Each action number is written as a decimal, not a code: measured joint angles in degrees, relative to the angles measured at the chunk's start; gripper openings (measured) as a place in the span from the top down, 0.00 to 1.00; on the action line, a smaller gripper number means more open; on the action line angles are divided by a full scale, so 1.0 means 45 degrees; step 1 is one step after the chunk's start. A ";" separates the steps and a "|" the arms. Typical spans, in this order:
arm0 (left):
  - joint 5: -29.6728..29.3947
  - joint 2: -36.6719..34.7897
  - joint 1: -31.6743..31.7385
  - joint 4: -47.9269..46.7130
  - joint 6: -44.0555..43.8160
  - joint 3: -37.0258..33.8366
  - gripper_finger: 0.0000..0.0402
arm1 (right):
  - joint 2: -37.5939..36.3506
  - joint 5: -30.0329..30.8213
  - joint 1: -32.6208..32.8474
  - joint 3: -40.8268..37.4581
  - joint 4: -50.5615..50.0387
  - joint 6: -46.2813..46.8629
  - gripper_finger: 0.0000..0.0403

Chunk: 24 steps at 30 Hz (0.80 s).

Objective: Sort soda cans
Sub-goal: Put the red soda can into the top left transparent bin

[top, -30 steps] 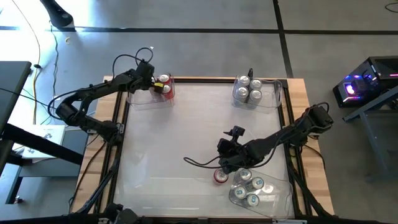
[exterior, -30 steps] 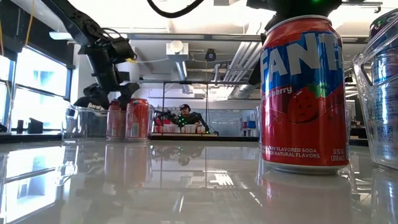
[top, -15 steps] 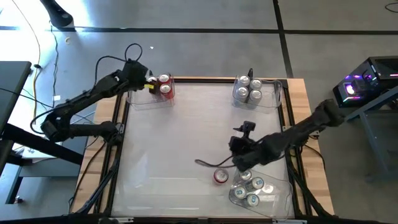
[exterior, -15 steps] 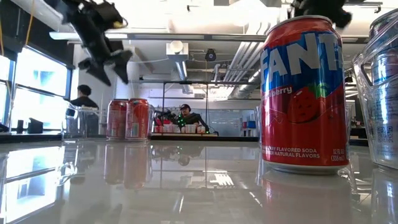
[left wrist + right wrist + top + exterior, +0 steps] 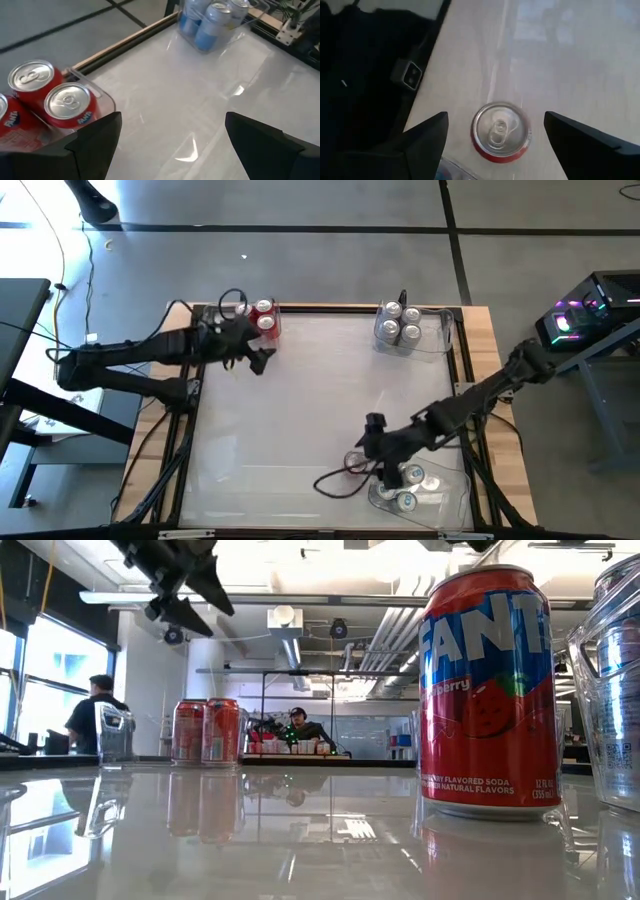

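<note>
A red soda can (image 5: 500,131) stands upright on the white table near its near right; it stands large in the low view (image 5: 487,690). My right gripper (image 5: 495,150) is open above it, with one finger on either side and neither touching; in the high view (image 5: 360,456) the can shows beside it. My left gripper (image 5: 172,150) is open and empty, raised near the far left (image 5: 258,358), beside a clear bin holding red cans (image 5: 264,318). The gripper also shows at the top of the low view (image 5: 180,580).
A clear bin of silver-grey cans (image 5: 398,323) stands at the far right. Another clear bin with several cans (image 5: 410,480) stands at the near right, close beside the red can. A black cable hangs in a loop from the right gripper (image 5: 335,483). People show in the room behind.
My left gripper has risen from the red cans in the far-left bin and drawn away toward the near edge; the cans stay upright in the bin. My right gripper has moved toward the near edge, over the lone red can, which has not moved.
</note>
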 joint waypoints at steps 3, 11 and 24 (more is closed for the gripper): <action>-0.0983 0.0025 -0.1029 -0.0016 -0.0261 0.0000 0.13 | 0.0655 0.0019 -0.0001 0.0000 0.0031 0.0711 0.19; -0.1993 0.0018 -0.2329 -0.0014 -0.0586 0.0000 0.13 | 0.2085 0.0519 -0.0004 -0.0013 0.0318 0.1630 0.19; -0.2855 0.0018 -0.3010 -0.0126 -0.0942 0.0000 0.13 | 0.2705 0.0011 -0.0279 0.0015 0.0287 0.0596 0.20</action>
